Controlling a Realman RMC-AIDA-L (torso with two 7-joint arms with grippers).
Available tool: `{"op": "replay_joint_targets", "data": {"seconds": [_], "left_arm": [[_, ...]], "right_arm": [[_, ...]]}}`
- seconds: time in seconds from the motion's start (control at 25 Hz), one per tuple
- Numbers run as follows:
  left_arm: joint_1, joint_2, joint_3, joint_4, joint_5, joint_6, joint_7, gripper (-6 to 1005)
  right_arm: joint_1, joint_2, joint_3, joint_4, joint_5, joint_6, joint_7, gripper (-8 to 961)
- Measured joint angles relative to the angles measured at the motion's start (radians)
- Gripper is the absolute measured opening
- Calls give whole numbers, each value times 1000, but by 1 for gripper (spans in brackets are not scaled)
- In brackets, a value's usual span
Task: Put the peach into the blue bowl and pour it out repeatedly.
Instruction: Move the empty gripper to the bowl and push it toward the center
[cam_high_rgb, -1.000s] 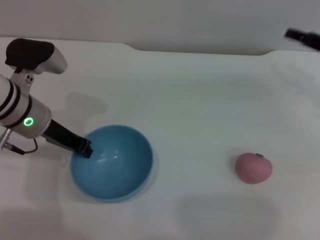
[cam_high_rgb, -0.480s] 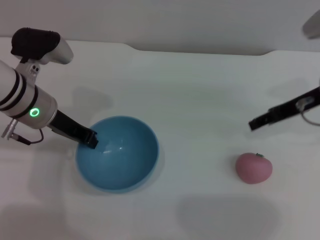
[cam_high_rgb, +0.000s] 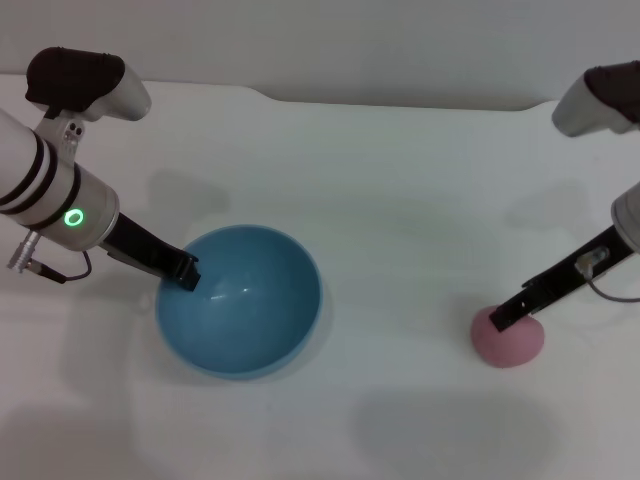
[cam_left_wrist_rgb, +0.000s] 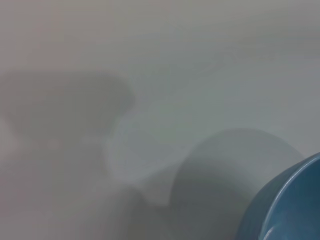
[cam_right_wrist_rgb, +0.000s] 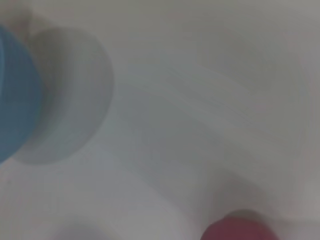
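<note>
The blue bowl (cam_high_rgb: 245, 305) sits upright left of centre on the white table and holds nothing; its rim also shows in the left wrist view (cam_left_wrist_rgb: 295, 205) and the right wrist view (cam_right_wrist_rgb: 15, 95). My left gripper (cam_high_rgb: 186, 272) is shut on the bowl's left rim. The pink peach (cam_high_rgb: 512, 340) lies on the table at the right, and its top shows in the right wrist view (cam_right_wrist_rgb: 237, 231). My right gripper (cam_high_rgb: 503, 316) reaches down from the right, its tip at the peach's upper left side.
The white table (cam_high_rgb: 400, 200) runs back to an edge (cam_high_rgb: 400, 103) with a step at the left, and a grey wall stands behind it. Nothing else lies between the bowl and the peach.
The right arm has swung in from the far right and come down onto the peach. The left gripper and the bowl have shifted a little up and to the right.
</note>
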Motion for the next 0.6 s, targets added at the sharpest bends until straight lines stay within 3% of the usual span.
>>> {"op": "replay_joint_targets", "data": {"seconds": [0.32,0.6], "left_arm": [[4,-4,0,19,-12,-14,0,-1],[2,-3,0,21,-29,-19,0,-1]], "right_arm": [[-3,9,-50,93,-1,64,2,506],[-16,12,-107,96,0,120,-5,477]]}}
